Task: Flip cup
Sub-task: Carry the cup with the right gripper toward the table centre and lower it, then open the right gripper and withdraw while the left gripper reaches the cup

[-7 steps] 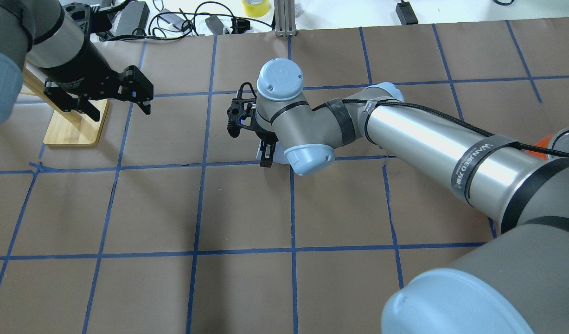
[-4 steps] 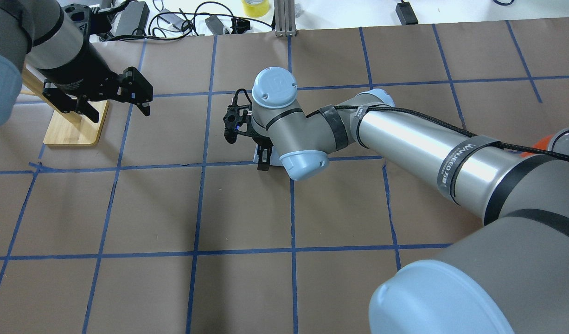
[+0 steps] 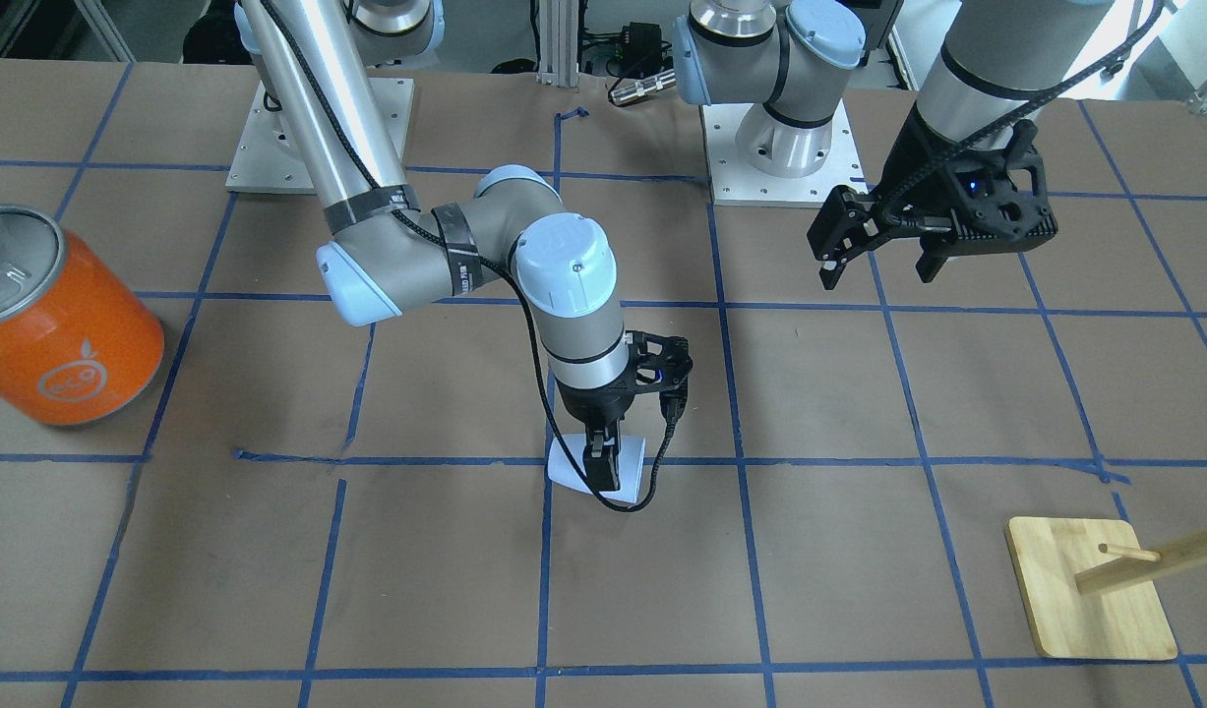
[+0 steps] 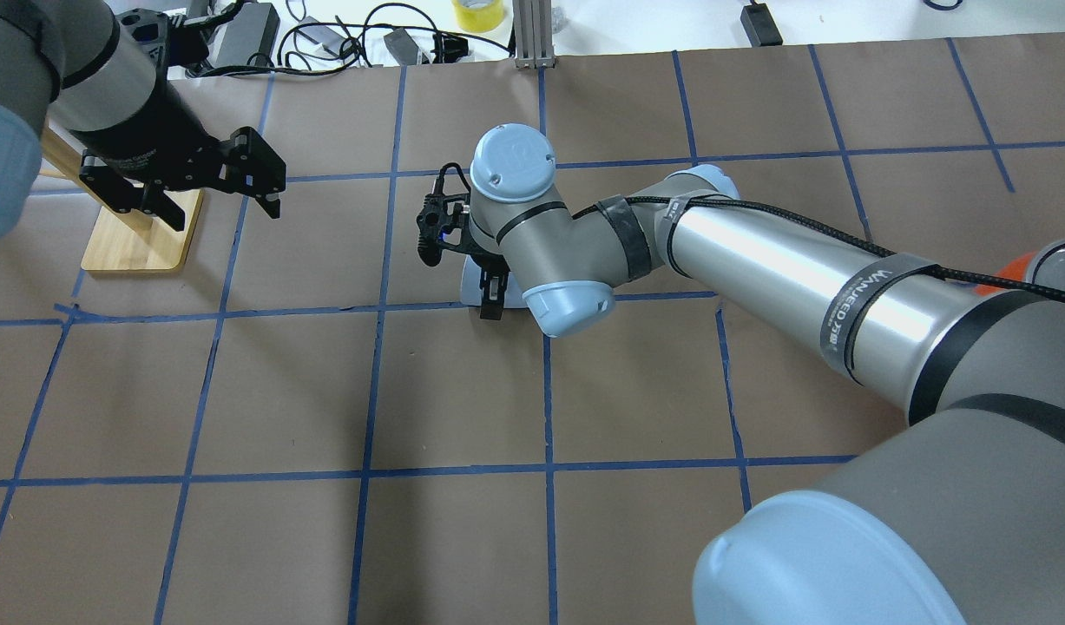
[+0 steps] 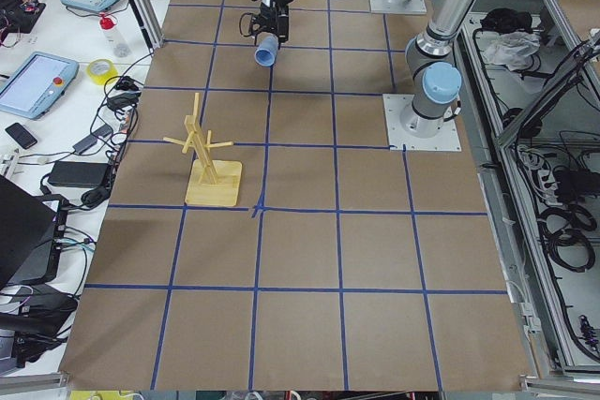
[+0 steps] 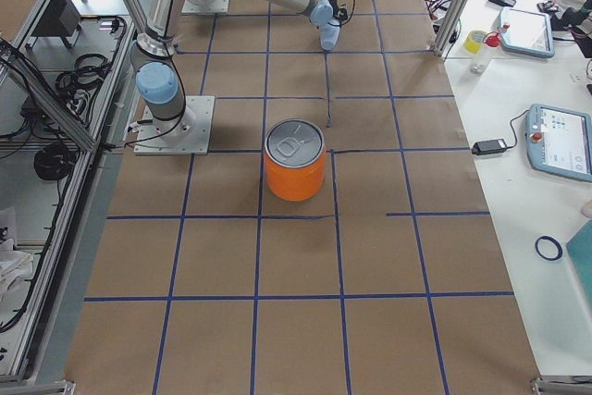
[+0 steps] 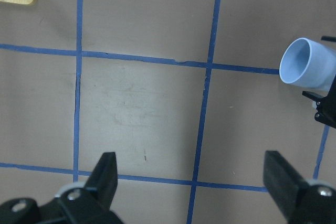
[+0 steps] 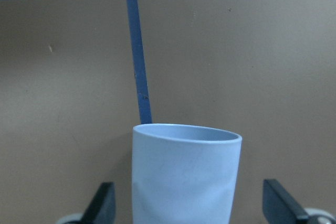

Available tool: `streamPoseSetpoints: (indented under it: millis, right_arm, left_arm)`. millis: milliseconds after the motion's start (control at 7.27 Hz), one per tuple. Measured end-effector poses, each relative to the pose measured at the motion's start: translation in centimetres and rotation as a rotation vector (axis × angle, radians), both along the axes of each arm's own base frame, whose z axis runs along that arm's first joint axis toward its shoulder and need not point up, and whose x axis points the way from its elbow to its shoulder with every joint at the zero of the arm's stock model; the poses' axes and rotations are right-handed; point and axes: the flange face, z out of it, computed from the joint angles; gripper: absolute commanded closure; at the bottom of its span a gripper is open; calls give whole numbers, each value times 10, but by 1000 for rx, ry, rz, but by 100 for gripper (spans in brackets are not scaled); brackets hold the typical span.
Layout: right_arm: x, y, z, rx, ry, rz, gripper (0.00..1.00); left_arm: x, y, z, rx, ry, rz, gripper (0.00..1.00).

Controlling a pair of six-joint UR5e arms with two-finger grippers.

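The pale blue cup [image 8: 184,177] sits between the fingers of my right gripper [image 3: 603,472], which is open around it near the middle of the table. The cup is tilted, with its mouth pointing away from the wrist and towards my left side. It also shows in the left wrist view [image 7: 307,69], the exterior left view [image 5: 265,53], the front view [image 3: 567,470] and the overhead view [image 4: 470,286], where the wrist hides most of it. My left gripper [image 3: 876,270] is open and empty. It hovers above the table, well apart from the cup.
A large orange can [image 3: 62,324] with a silver lid stands on my right side of the table. A wooden peg stand [image 3: 1090,590] on a bamboo base stands on my left side, below my left arm in the overhead view [image 4: 137,239]. Cables [image 4: 324,35] lie beyond the far edge.
My right gripper has opened slightly wider around the cup. My left arm has barely moved.
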Motion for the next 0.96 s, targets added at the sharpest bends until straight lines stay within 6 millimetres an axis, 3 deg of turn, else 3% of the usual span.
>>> streamPoseSetpoints:
  millis: [413, 550, 963]
  right_arm:
    - [-34, 20, 75, 116, -10, -324, 0]
    - [-63, 23, 106, 153, -9, -456, 0]
    - [-180, 40, 200, 208, 2, -740, 0]
  left_arm:
    - [1, -4, -4, 8, 2, 3, 0]
    - [3, -5, -6, 12, 5, 5, 0]
    - [-2, -15, -21, 31, 78, 2, 0]
